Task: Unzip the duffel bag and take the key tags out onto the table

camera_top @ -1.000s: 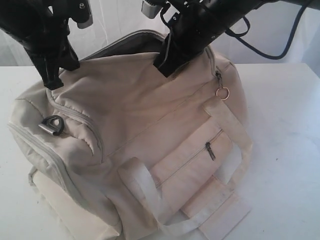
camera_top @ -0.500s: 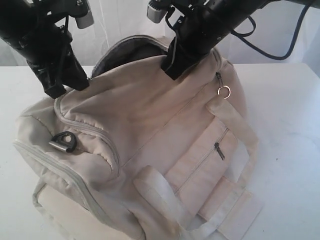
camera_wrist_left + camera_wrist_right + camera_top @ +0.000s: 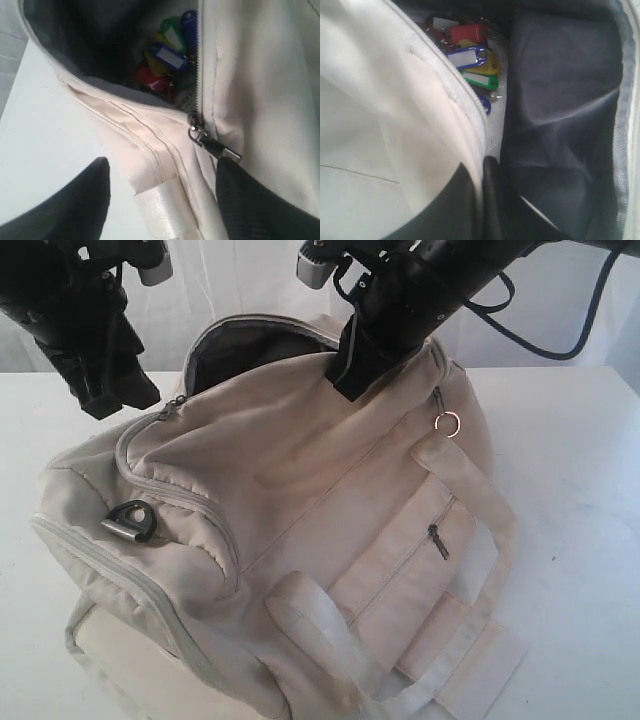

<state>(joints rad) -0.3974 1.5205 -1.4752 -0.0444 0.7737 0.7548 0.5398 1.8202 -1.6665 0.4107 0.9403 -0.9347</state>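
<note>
Beyond your left end effector, spread wide, empty, key tags lie inside the duffel bag; your right end effector is clamped on its rim.

The duffel bag runs off the exterior view's edge at six to seven o'clock. The left arm and the right arm are cropped at eleven and one. From the wrists, the key tags show only partly, the bunch tucked under the cream flap, their labels too blurred to read. Fabric is pinched between the tips of the right gripper.
</note>
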